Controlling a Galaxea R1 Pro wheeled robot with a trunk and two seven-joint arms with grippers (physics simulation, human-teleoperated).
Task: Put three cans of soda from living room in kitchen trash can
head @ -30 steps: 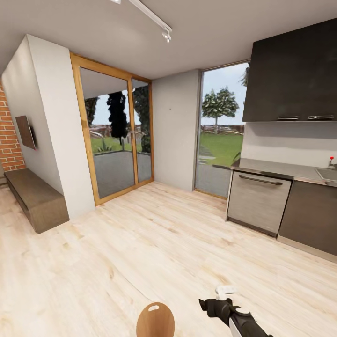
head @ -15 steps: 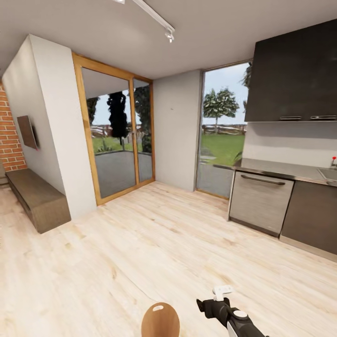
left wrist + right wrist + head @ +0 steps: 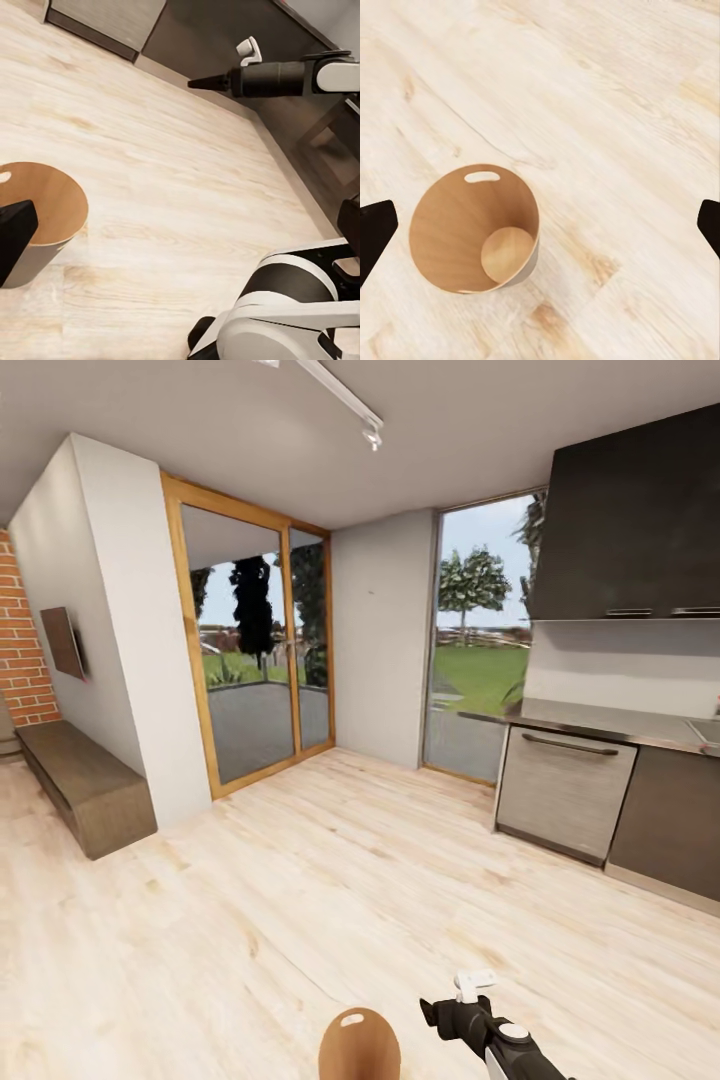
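The tash can point(image 3: 360, 1046) stands upright on the pale wood floor point(image 3: 300, 880) at the near edge of the head view, just in front of the robot, its open mouth and the handle slot in its rim facing up. The right gripper point(image 3: 432, 1012) hangs just to the right of it, on a dark forearm reaching forward and left. In the right wrist view the bin point(image 3: 472, 229) sits below and between the two dark fingertips point(image 3: 375, 225), which stand wide apart and hold nothing. The glossy brown inside is bare to its round bottom.

In the left wrist view the bin point(image 3: 41, 217) shows beside one dark fingertip point(image 3: 13, 240); whether the left fingers are apart or together I cannot tell. From these views, I judge the right arm as the better placed to drop something in from above.

Counting: one bin, and no soda cans in sight. So the coming move, as I judge it, is travel. The brick wall point(image 3: 22, 650) at far left marks the way to the living room, while the kitchen counter point(image 3: 600, 725) and dishwasher point(image 3: 565, 790) lie at right.
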